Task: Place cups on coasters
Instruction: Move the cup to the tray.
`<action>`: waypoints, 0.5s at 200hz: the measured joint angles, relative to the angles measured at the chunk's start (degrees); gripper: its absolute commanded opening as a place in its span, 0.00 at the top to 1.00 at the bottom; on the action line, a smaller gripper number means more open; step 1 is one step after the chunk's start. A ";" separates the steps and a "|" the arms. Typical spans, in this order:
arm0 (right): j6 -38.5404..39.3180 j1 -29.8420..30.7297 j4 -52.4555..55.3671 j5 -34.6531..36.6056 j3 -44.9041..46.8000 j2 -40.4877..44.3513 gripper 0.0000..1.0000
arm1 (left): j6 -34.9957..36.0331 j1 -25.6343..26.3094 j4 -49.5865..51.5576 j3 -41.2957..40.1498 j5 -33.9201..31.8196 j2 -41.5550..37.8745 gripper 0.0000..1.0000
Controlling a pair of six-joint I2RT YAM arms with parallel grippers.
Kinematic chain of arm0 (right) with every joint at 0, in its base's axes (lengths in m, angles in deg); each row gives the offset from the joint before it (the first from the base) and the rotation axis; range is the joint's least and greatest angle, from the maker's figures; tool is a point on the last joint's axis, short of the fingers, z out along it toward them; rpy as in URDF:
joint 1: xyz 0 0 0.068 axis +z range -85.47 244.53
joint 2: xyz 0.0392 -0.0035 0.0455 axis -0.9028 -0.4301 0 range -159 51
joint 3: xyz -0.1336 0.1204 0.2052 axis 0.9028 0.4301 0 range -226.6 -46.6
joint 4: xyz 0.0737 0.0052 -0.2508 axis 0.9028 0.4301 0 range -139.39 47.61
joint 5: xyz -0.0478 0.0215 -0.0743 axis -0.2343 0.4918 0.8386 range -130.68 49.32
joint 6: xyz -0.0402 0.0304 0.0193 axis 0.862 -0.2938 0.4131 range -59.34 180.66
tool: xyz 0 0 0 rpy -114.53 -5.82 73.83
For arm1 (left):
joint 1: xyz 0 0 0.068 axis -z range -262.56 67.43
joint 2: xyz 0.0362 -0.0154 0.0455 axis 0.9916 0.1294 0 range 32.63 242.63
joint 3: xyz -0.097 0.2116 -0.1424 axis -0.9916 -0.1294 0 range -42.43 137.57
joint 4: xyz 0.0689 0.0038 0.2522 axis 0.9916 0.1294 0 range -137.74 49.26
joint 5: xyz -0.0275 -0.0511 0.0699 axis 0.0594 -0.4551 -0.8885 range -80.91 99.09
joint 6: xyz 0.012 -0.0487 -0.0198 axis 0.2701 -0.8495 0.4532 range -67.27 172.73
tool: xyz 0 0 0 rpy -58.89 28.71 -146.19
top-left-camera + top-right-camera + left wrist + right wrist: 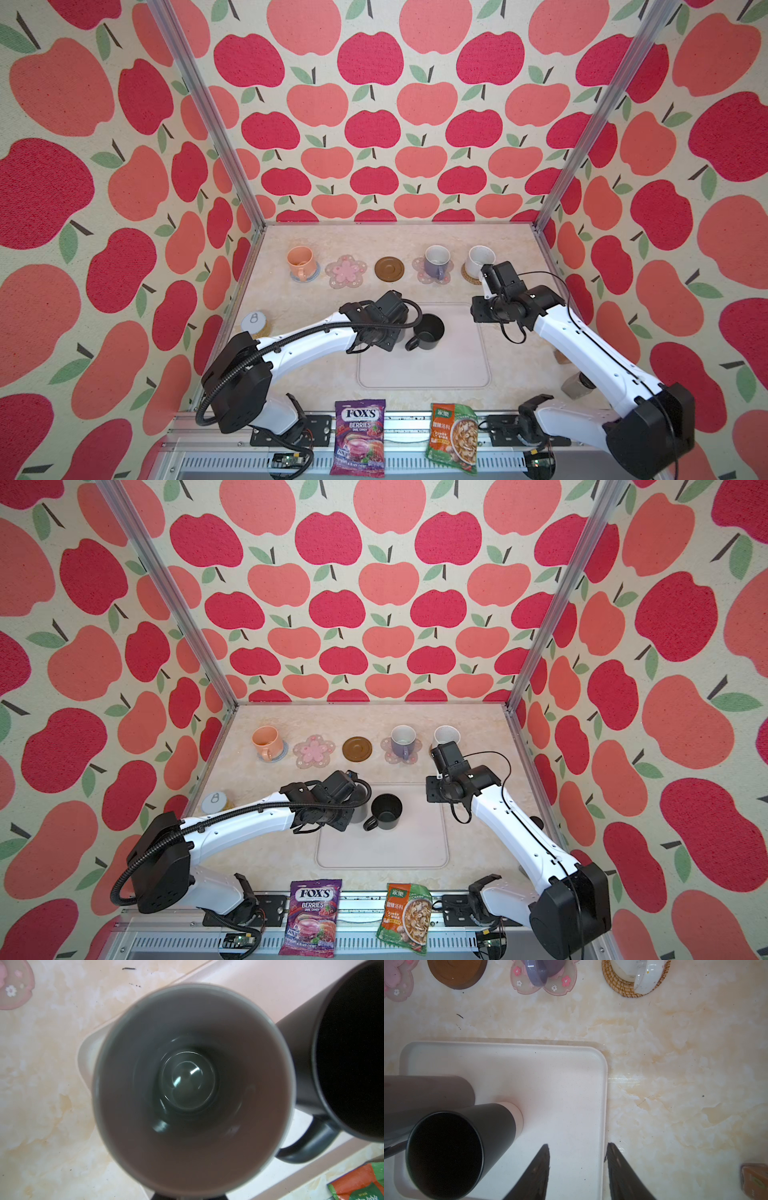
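The tall grey cup (193, 1088) fills the left wrist view, standing at the tray's back-left corner, and my left gripper (351, 802) is shut on its rim. Beside it on the pale tray (424, 370) stands the black cup (428, 330). My right gripper (578, 1147) hangs open over the tray's right edge with nothing between its fingers. At the back, the peach cup (300, 259) sits on a blue-grey coaster (313, 277), the lavender cup (436, 259) on a pink flower coaster (419, 272), and the speckled white cup (478, 257) on a rattan coaster (468, 276). A second pink flower coaster (345, 271) and a brown disc coaster (389, 269) are bare.
A lidded can (254, 322) stands by the left wall and a jar (575, 384) under the right arm. A purple candy bag (359, 436) and a green-orange soup packet (453, 438) lie at the front edge. Apple-patterned walls enclose three sides.
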 measured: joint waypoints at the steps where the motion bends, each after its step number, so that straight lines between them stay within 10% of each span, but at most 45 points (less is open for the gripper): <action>1: 0.00 0.00 0.00 0.00 0.00 0.00 0.52 | -0.07 0.00 0.02 0.00 0.00 0.00 0.91; 100: 0.00 0.00 0.31 0.04 0.00 0.96 0.52 | -0.04 0.00 1.86 0.00 -3.72 -0.92 1.00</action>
